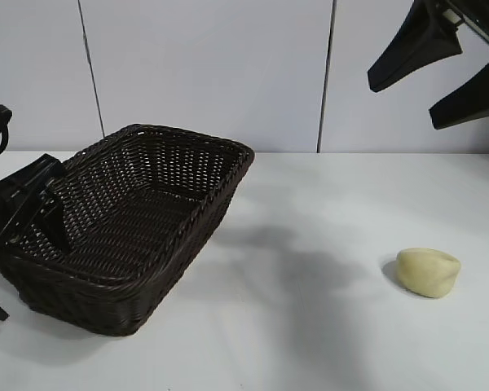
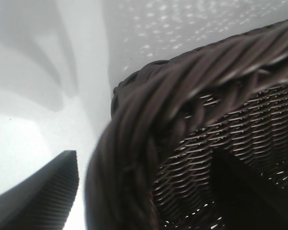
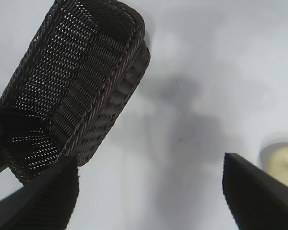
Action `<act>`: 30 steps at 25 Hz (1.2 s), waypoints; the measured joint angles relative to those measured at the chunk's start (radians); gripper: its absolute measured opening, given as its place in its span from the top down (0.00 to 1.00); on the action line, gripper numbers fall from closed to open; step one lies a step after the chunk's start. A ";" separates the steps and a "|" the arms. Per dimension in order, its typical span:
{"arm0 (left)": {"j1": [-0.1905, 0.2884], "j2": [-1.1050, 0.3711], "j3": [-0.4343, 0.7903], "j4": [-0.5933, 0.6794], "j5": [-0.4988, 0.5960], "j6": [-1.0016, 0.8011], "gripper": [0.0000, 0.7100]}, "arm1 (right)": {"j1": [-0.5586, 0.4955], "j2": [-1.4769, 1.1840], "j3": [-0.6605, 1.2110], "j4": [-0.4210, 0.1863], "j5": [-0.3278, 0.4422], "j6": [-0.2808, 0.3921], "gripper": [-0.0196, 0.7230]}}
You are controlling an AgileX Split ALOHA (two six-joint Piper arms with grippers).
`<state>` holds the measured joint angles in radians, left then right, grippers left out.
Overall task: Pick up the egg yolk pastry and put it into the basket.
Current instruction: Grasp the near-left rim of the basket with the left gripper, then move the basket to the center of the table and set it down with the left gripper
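The egg yolk pastry (image 1: 428, 272), a pale cream-yellow lump, lies on the white table at the right, with nothing touching it. The dark wicker basket (image 1: 176, 259) stands at the left. My left gripper (image 1: 28, 273) straddles the basket's near-left rim (image 2: 182, 81). One finger (image 2: 48, 191) is outside the wall and the other is inside, and a thin gap shows between the outer pad and the weave. My right gripper (image 1: 407, 102) hangs open high at the top right, above and behind the pastry. The right wrist view shows the pastry (image 3: 285, 165) beyond one finger of the right gripper (image 3: 150, 163).
A pale panelled wall stands behind the table (image 1: 310, 326). The right arm's shadow falls on the bare tabletop between the basket (image 3: 77, 81) and the pastry.
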<state>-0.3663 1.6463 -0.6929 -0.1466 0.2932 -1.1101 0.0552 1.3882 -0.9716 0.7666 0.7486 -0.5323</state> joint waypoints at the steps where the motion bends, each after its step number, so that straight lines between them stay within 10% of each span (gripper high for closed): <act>1: 0.000 0.000 0.000 0.000 0.005 0.000 0.34 | 0.000 0.000 0.000 0.000 0.000 0.001 0.18; 8: 0.001 0.000 0.000 -0.014 0.028 -0.018 0.85 | 0.000 0.000 0.000 0.000 0.000 0.000 0.18; 30: 0.002 0.006 -0.195 -0.037 0.292 0.106 0.85 | 0.000 0.000 0.000 -0.017 0.010 0.004 0.18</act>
<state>-0.3646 1.6525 -0.8874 -0.1840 0.5857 -1.0038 0.0552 1.3882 -0.9716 0.7499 0.7591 -0.5283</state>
